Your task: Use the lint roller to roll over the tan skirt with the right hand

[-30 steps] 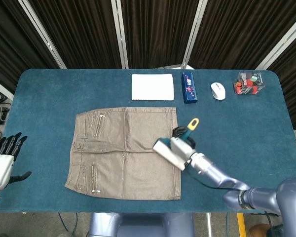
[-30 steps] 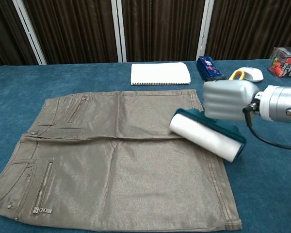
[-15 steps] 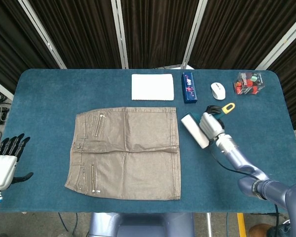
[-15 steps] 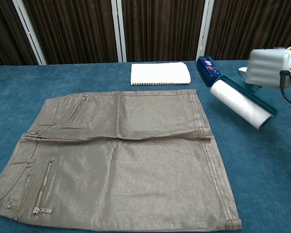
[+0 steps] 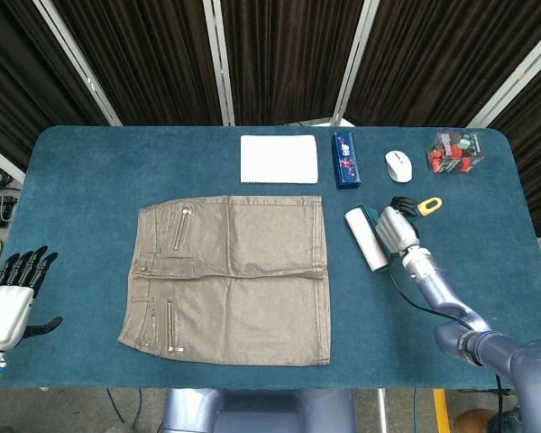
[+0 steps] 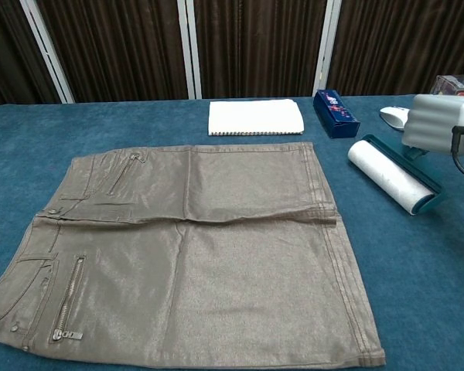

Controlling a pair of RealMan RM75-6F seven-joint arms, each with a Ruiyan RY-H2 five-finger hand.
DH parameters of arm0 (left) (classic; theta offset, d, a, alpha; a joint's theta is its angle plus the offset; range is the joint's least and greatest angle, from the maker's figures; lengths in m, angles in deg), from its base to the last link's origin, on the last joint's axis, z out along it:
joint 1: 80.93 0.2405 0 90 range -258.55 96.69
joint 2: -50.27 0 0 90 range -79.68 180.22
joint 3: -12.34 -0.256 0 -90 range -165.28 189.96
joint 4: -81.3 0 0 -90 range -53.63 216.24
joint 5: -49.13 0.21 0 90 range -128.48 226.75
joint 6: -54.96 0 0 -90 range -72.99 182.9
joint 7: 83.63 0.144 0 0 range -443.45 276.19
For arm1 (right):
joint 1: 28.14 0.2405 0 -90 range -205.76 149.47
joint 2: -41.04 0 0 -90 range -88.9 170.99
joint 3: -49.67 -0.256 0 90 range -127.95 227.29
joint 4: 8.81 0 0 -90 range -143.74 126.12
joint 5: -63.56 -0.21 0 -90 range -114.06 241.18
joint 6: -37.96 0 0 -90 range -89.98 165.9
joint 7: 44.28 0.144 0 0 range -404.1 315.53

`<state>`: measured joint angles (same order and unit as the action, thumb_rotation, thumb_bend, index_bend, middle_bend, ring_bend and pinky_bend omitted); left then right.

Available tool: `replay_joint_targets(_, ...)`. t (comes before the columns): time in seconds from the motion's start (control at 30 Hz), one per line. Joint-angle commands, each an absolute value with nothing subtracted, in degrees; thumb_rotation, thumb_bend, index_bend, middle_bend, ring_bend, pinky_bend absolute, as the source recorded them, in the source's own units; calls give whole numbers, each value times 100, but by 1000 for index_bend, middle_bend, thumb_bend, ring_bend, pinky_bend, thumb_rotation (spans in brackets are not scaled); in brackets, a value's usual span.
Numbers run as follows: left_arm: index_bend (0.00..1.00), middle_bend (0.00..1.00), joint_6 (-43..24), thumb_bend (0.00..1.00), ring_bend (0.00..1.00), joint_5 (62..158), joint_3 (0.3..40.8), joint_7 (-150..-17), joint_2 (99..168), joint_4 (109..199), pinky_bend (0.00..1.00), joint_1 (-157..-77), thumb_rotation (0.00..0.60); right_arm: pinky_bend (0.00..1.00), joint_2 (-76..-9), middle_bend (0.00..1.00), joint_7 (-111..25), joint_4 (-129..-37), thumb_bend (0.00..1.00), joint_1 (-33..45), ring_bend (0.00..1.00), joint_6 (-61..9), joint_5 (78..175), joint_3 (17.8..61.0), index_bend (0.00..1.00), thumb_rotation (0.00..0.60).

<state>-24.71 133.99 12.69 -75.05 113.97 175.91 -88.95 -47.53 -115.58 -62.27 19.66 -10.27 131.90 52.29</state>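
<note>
The tan skirt (image 5: 230,275) (image 6: 185,251) lies flat at the table's middle, its zips toward the left. My right hand (image 5: 394,227) (image 6: 441,124) has let go of the teal handle of the lint roller (image 5: 366,238) (image 6: 389,175). The white roll rests on the blue cloth just right of the skirt, not touching it. The handle's yellow end (image 5: 429,206) points right. My left hand (image 5: 9,298) hangs off the table's front left edge, its fingers apart and holding nothing.
Along the far side lie a white spiral notebook (image 5: 279,159) (image 6: 255,117), a blue box (image 5: 345,160) (image 6: 335,103), a white mouse (image 5: 398,165) (image 6: 394,116) and a clear box of coloured items (image 5: 455,151). Blue cloth covers the table (image 5: 90,180).
My right hand has carried the lint roller off the skirt's right part to the right and lowered it onto the cloth beside the skirt. The left hand has barely moved.
</note>
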Motion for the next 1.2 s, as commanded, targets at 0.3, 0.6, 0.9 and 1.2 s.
replay_joint_targets(0.3,0,0,-2434,0,0,13396,1265,-7558,11379,17592,0,-8909,600,497,-4543,174,-11868,-6808,0,1812,204,-1448,12945,5005,69,600)
replay_joint_targets(0.6,0,0,-2560,0,0,13577,1226,-7704,11291,17676,0,-8874,600,387,-3483,162,-9976,-8357,0,1138,203,-2657,13562,4881,64,600)
replay_joint_targets(0.9,0,0,-2978,0,0,13988,1156,-7878,11229,17671,0,-8739,600,9,-2520,0,-6350,-9475,0,-11,0,-3871,14367,4991,0,600)
replay_joint_targets(1.2,0,0,-3122,0,0,14129,1091,-7969,11212,17580,0,-8654,600,0,-2535,0,-5806,-9469,0,-777,0,-4679,14780,5228,0,600)
